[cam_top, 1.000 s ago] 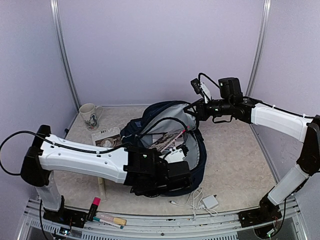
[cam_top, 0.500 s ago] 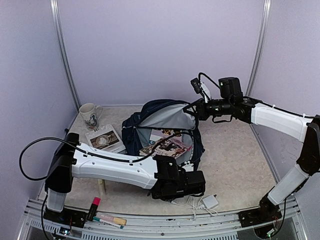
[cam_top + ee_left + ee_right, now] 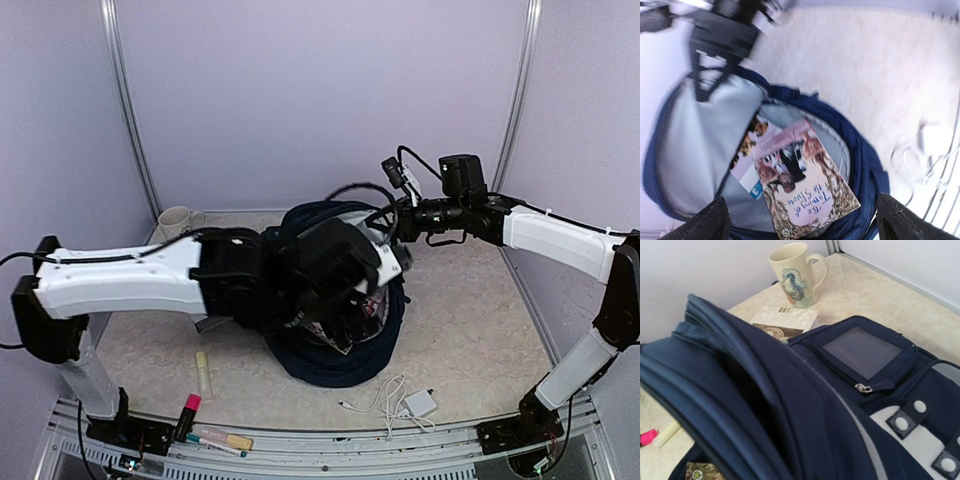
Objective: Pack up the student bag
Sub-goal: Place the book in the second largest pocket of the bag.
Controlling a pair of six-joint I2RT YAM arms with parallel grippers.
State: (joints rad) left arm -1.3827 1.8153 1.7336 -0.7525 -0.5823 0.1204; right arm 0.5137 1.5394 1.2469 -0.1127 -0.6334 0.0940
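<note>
The student bag [image 3: 335,362], dark navy with a grey lining [image 3: 705,140], lies open in the middle of the table. A book titled "The Taming of the Shrew" [image 3: 807,187] lies inside it on top of another book [image 3: 747,152]. My left gripper [image 3: 802,217] hangs open above the books, its two black fingers [image 3: 707,225] far apart and nothing between them. My left arm [image 3: 150,280] covers much of the bag from above. My right gripper [image 3: 392,228] is shut on the bag's raised flap at the back. Its fingers are hidden in the right wrist view, where navy fabric [image 3: 790,410] fills the frame.
A cream mug [image 3: 795,272] stands at the back left with a booklet [image 3: 785,320] beside it. A white charger and cable [image 3: 418,403] lie in front of the bag. A pale marker [image 3: 203,372], a pink highlighter [image 3: 190,404] and pens [image 3: 220,441] lie near the front left edge.
My left gripper has opened. The left arm has risen from the bag's front to above it. The right arm has held still.
</note>
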